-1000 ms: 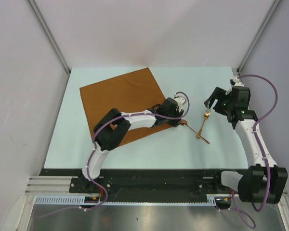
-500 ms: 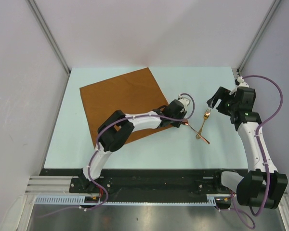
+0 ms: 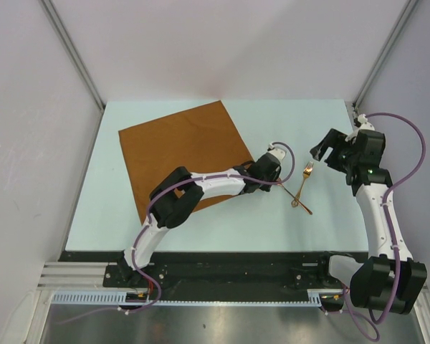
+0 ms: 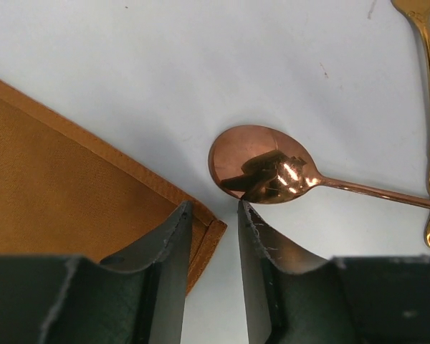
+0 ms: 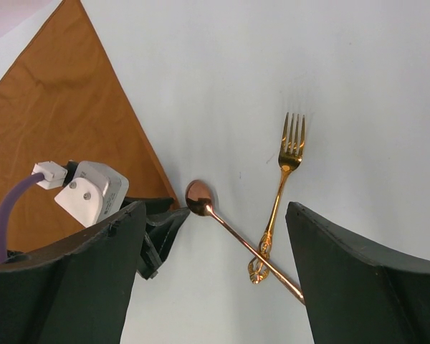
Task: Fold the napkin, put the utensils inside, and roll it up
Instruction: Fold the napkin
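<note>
Napkin [image 3: 183, 154] first: it lies spread flat as one open square on the left half of the table [image 3: 222, 215], turned so that one corner points right, and no fold shows anywhere in it, so by my reading even the first step of the task is not yet done. At that right-hand corner sits the left gripper [image 4: 213, 206], low over the cloth. Its jaws are drawn in to a slim gap, one finger over the hem and the other over bare table, with the very tip of the corner showing between them. I cannot see that they have pinched the cloth, so I take this as a reach for the corner rather than a hold. Just beside the corner, but not touching it, is the bowl of the spoon [image 4: 265, 165], whose thin handle runs away to the right. There it crosses the lower end of the fork [image 5: 283, 179], which lies with its tines pointing away from the arms. Both utensils rest on bare table, clear of the napkin, so placing them inside is yet to come, and so is the rolling. Farthest right, the right gripper [image 5: 213, 215] hangs above the fork and spoon with its jaws spread wide and nothing in them. Judged so, the whole task is ahead: fold, load, roll.
</note>
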`<move>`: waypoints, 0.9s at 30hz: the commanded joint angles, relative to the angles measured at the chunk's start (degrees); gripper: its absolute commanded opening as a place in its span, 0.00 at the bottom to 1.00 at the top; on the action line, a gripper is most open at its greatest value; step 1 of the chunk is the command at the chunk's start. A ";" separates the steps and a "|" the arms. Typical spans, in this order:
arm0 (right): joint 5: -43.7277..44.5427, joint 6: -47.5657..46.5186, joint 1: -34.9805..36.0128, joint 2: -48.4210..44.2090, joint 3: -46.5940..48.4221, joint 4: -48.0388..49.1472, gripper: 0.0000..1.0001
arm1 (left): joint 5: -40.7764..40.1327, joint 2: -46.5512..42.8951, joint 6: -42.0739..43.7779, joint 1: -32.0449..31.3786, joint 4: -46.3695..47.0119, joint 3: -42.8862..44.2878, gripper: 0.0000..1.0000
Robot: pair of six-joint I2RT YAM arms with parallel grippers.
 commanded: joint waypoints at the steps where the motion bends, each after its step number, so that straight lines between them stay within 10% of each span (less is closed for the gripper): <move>1: -1.43 0.00 -0.71 -1.59 0.74 0.46 0.84 | -1.37 -0.07 -1.91 -1.10 -4.53 -2.51 0.38; 16: -1.69 0.17 -1.24 -2.11 0.57 0.37 0.84 | -6.56 -1.04 -3.14 -1.27 -5.76 -4.09 0.34; 27: -1.69 0.09 -1.42 -2.29 0.65 0.46 0.85 | -2.61 -1.92 -3.41 -1.27 -4.62 -6.63 0.07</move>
